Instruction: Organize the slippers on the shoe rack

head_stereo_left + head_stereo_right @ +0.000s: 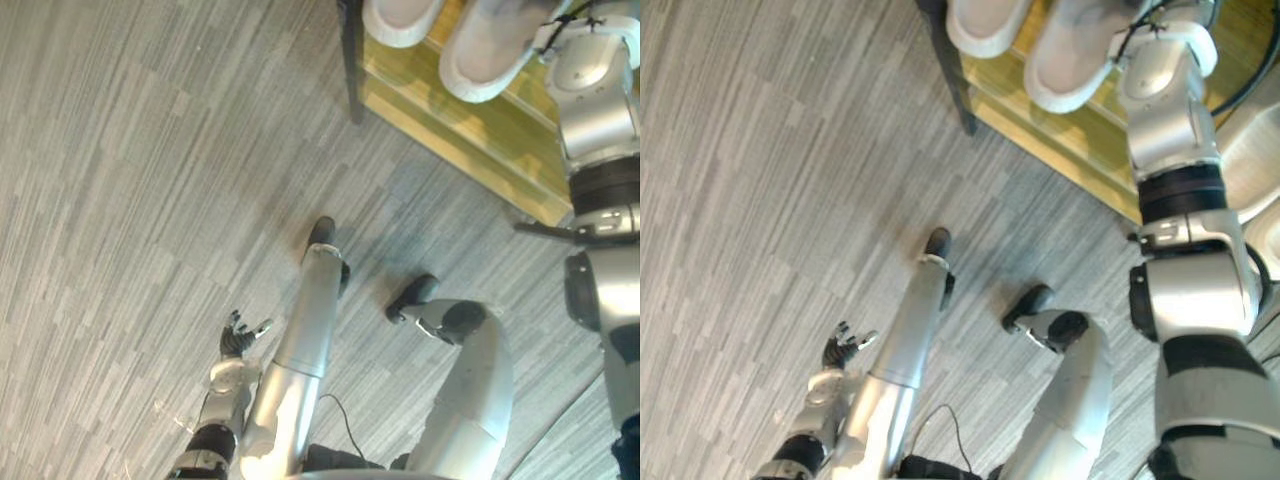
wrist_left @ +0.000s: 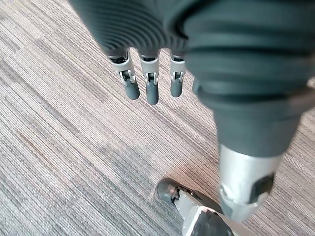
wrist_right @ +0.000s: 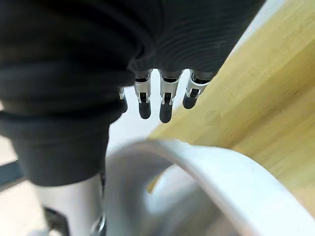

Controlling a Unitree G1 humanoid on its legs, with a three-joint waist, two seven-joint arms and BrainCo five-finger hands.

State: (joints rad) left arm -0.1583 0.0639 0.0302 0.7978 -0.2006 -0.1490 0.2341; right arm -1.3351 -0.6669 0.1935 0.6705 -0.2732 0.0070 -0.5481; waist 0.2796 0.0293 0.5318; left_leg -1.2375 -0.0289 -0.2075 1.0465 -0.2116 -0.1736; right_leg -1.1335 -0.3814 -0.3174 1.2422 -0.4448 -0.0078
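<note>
Two white slippers (image 1: 400, 20) (image 1: 490, 50) lie side by side on the wooden shoe rack (image 1: 470, 140) at the upper right. My right arm reaches up over the rack beside the nearer slipper. In the right wrist view my right hand (image 3: 165, 101) hangs with straight fingers above the wooden shelf (image 3: 275, 88), just past a slipper's white rim (image 3: 206, 167), and holds nothing. My left hand (image 1: 238, 338) is low at the left over the floor, its fingers (image 2: 147, 83) spread and straight, far from the rack.
A black post (image 1: 352, 60) stands at the rack's left corner. Grey striped carpet (image 1: 150, 200) covers the floor to the left of and in front of the rack.
</note>
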